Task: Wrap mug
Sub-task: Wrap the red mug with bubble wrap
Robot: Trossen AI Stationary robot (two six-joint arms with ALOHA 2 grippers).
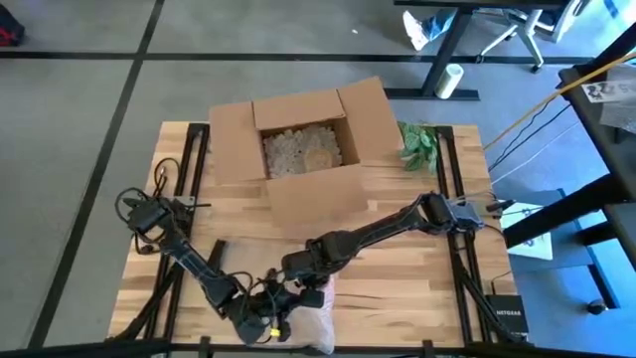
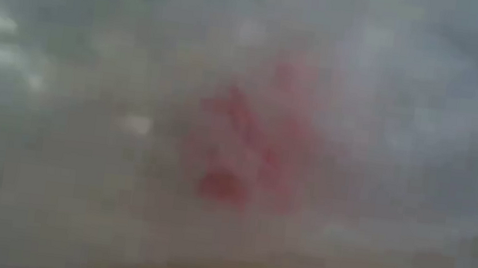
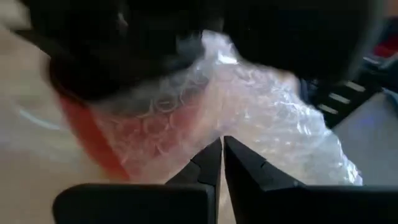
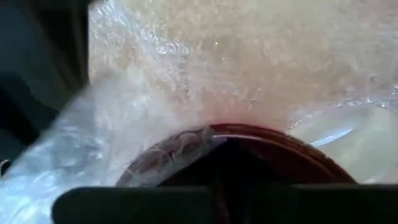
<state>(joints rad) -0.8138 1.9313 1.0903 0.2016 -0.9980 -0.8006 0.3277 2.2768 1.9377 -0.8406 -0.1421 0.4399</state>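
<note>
At the table's near edge, the red mug (image 4: 249, 149) lies under bubble wrap (image 3: 261, 106), with the left gripper (image 3: 222, 152) pinched together on the wrap. The right gripper (image 1: 310, 281) sits against the mug; its fingertips cannot be made out. Farther back, an open cardboard box (image 1: 298, 139) holds packing filler (image 1: 301, 149), with something green (image 1: 417, 144) beside it.

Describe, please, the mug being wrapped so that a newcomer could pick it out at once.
Start at the open cardboard box at the table's far side, then come to the near edge, where both arms meet. The mug lies there under bubble wrap, between the left pincer and right pincer. It is the only red thing there.
</note>
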